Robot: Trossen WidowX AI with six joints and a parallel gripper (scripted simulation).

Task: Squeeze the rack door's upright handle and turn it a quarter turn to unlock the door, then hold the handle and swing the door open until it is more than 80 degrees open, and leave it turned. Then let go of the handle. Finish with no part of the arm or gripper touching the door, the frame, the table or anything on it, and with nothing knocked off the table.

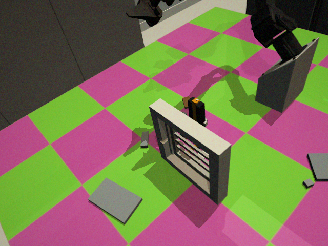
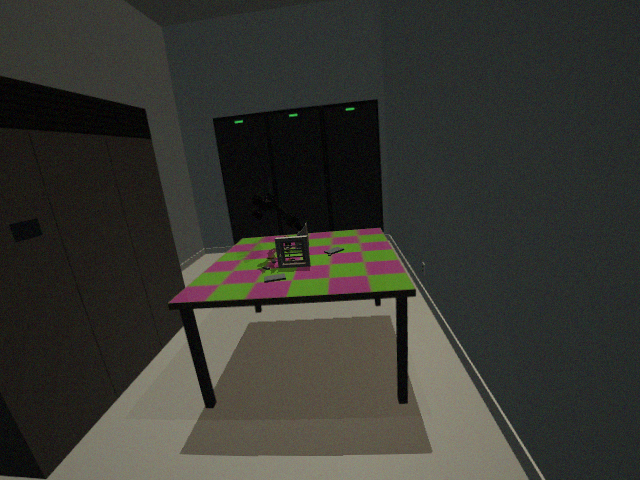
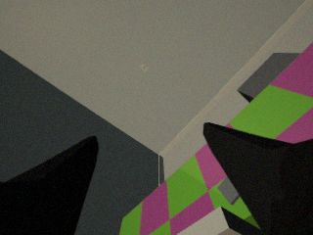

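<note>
The gripper [image 1: 144, 13] [image 3: 152, 134] is hanging above the checkered table [image 1: 79, 159] [image 2: 310, 297], its fingers standing widely spread and well apart from the rack frame [image 1: 190, 124] [image 2: 293, 265]. The frame is standing upright on the table, with pale slats [image 1: 191, 149] showing through its opening; whether the door is standing ajar cannot be determined. The black-and-orange upright handle [image 1: 195, 112] is showing behind the frame, on the side facing the arm's grey pedestal [image 1: 299, 76]; its turn cannot be confirmed. A brown block [image 1: 185, 102] is sitting beside the handle. A grey plate [image 1: 115, 200] [image 2: 274, 277] is lying flat in front of the frame, and a small grey block [image 1: 144, 139] is resting nearby.
</note>
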